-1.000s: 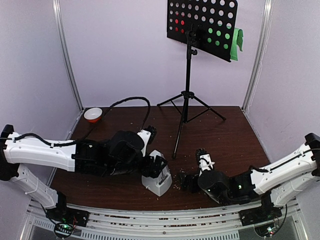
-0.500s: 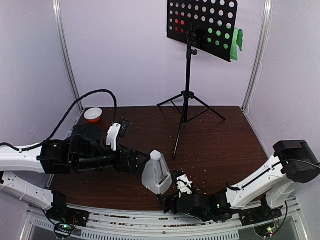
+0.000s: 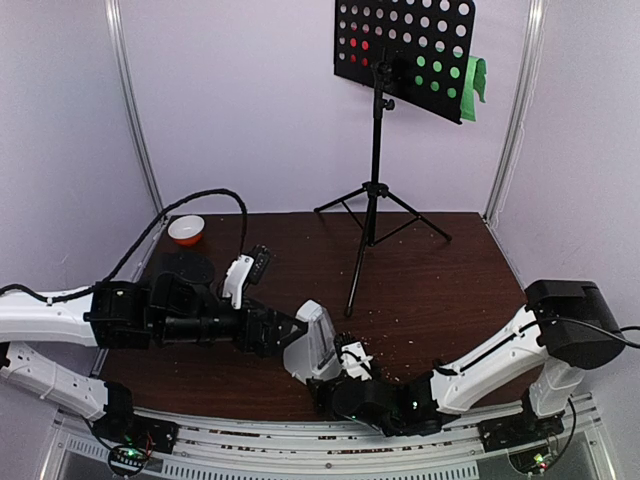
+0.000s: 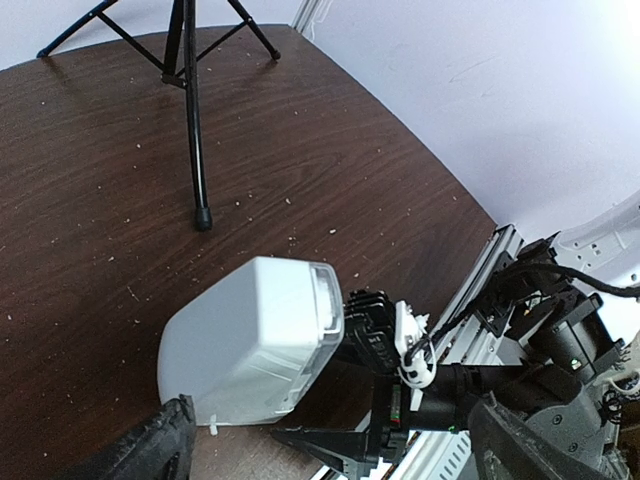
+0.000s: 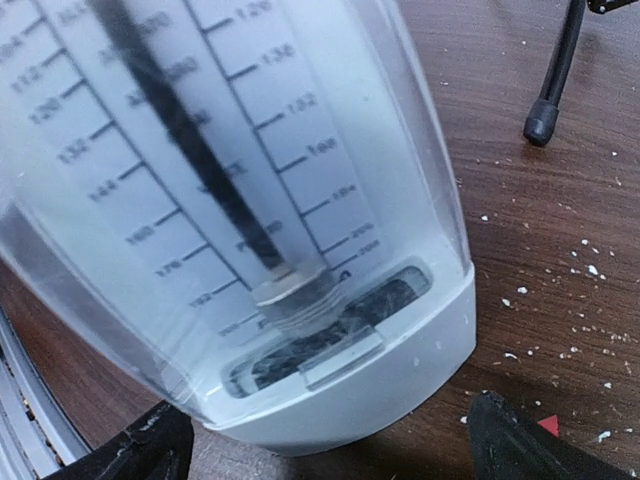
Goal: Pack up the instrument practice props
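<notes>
Ideally, with left gripper (image 3: 288, 328) and right gripper (image 5: 330, 440) both spread empty beside the metronome (image 3: 315, 335), one closes low around its base, squarely.

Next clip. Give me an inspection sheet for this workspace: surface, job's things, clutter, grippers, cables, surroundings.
Surface: dark wooden table, strewn with pale crumbs.
Job's things: black music stand upright at the back, with a red page and a green cloth showing through its perforated desk. White metronome near the front edge, between both grippers.
Clutter: orange-and-white bowl, far left corner.
Grippers: left gripper open, right gripper open. Both are close to the metronome; whether they touch it cannot be told.
Cables: black cable arching above the left arm.
Surroundings: pale walls, metal corner posts.
</notes>
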